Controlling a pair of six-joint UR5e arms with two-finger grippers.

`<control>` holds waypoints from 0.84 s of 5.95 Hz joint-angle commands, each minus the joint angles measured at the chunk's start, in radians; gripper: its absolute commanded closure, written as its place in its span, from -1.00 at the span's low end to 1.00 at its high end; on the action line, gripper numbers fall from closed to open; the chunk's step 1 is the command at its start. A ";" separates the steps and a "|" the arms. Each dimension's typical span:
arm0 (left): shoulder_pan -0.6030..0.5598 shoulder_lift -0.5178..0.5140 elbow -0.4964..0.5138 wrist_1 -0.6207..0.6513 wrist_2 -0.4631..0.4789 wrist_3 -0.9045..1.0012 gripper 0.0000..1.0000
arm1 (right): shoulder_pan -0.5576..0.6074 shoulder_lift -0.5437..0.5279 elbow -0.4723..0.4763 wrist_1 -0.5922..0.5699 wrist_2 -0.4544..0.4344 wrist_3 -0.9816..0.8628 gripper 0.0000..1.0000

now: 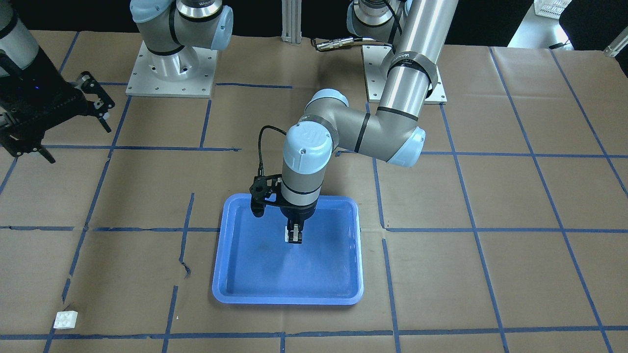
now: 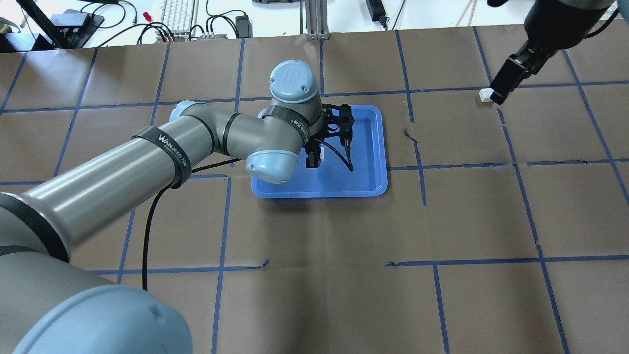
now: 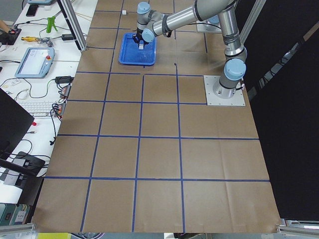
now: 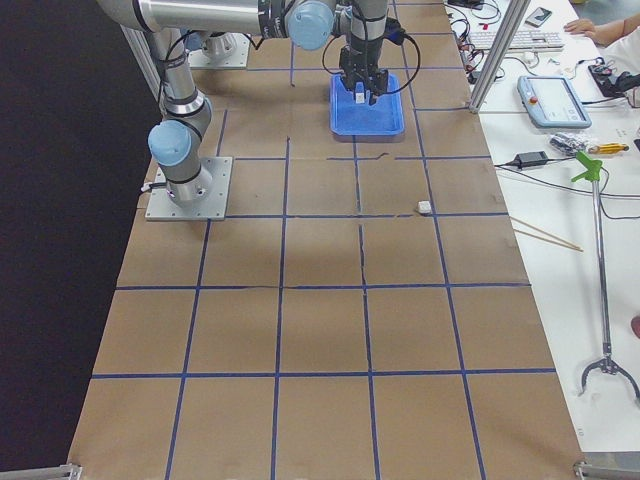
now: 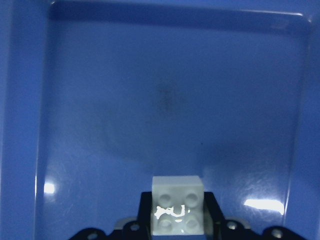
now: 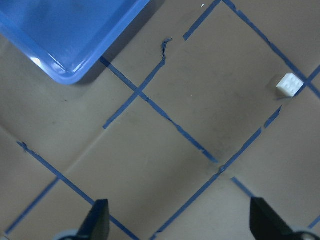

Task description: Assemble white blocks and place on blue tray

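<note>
The blue tray (image 1: 289, 296) lies mid-table. My left gripper (image 1: 294, 238) points down into it and is shut on a white block (image 5: 177, 210), held low over the tray floor (image 5: 165, 100). I cannot tell whether the block touches the floor. The other white block (image 1: 65, 319) lies on the brown paper far from the tray; it also shows in the overhead view (image 2: 486, 94) and in the right wrist view (image 6: 290, 84). My right gripper (image 6: 182, 227) is open and empty, raised above the table near that block, and shows in the overhead view (image 2: 506, 83).
Brown paper with a blue tape grid covers the table (image 2: 442, 221). The two arm bases (image 1: 171, 63) stand at the robot's edge. The left arm's elbow (image 1: 392, 142) hangs over the table beside the tray. A torn tape strip (image 2: 410, 135) lies right of the tray.
</note>
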 commanded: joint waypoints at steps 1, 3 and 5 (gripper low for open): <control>0.000 -0.005 -0.007 -0.007 0.002 0.024 0.69 | -0.037 0.060 -0.004 -0.153 0.005 -0.479 -1.00; 0.006 -0.025 -0.018 -0.002 0.003 0.021 0.68 | -0.060 0.208 -0.121 -0.174 0.003 -0.865 -1.00; 0.006 -0.026 -0.018 -0.004 0.005 0.016 0.42 | -0.109 0.393 -0.325 -0.078 0.055 -0.952 -1.00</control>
